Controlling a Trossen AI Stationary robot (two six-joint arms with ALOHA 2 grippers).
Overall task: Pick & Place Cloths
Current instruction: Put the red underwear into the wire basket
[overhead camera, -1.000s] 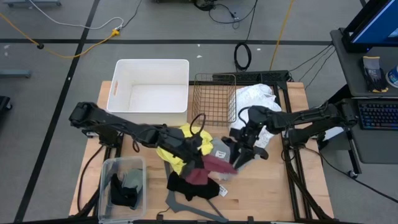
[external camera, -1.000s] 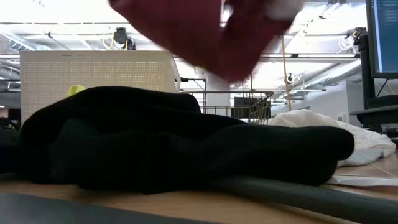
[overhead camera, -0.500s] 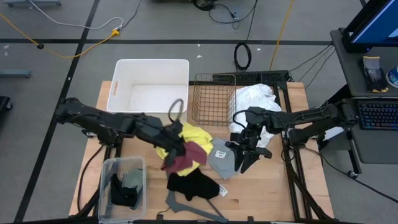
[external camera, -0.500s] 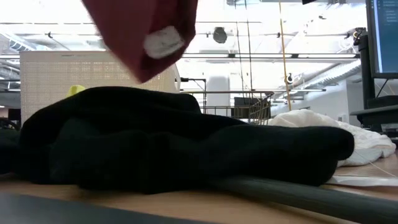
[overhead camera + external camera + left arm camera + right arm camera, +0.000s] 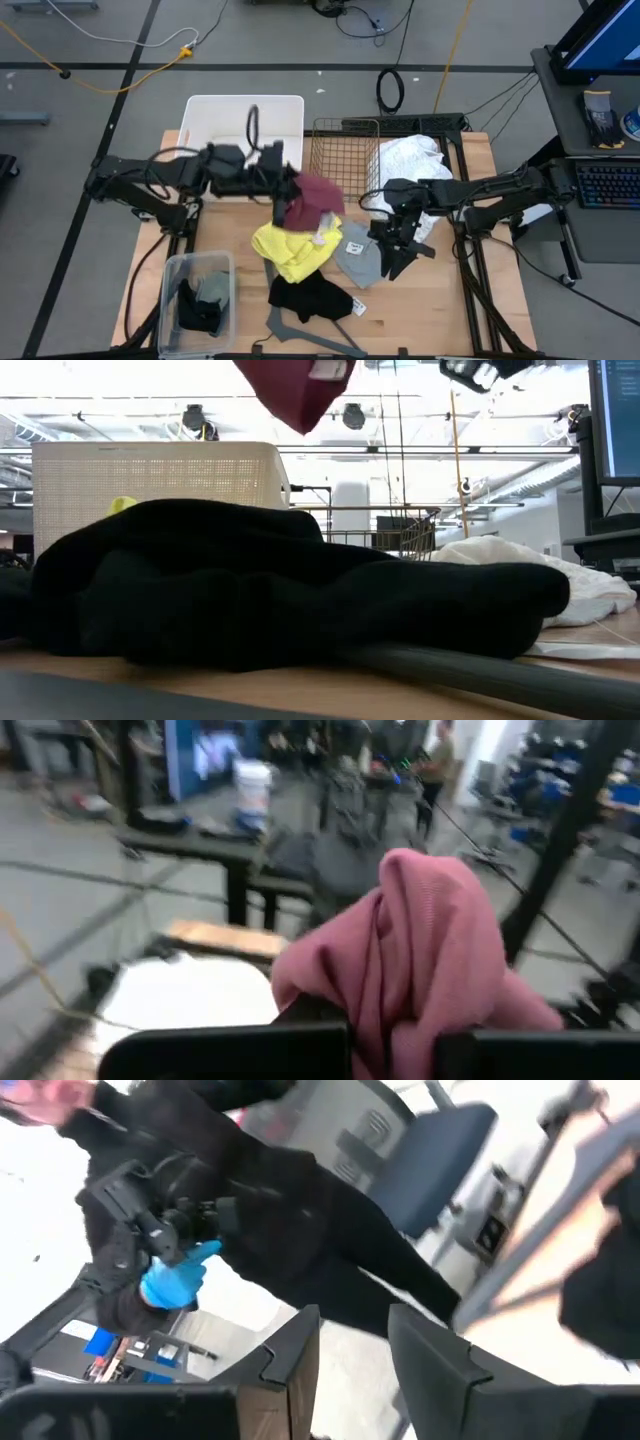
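Left hand (image 5: 283,192): clenched on soft, ribbed maroon fabric garment (image 5: 311,198), bunched, hanging above the wooden surface (image 5: 440,290).
Right hand (image 5: 394,252): fingers parted, gripping nothing, beside flat grey-blue cloth (image 5: 357,257).

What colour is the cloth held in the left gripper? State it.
Maroon. The cloth hangs from the shut left gripper; the high view shows it best.
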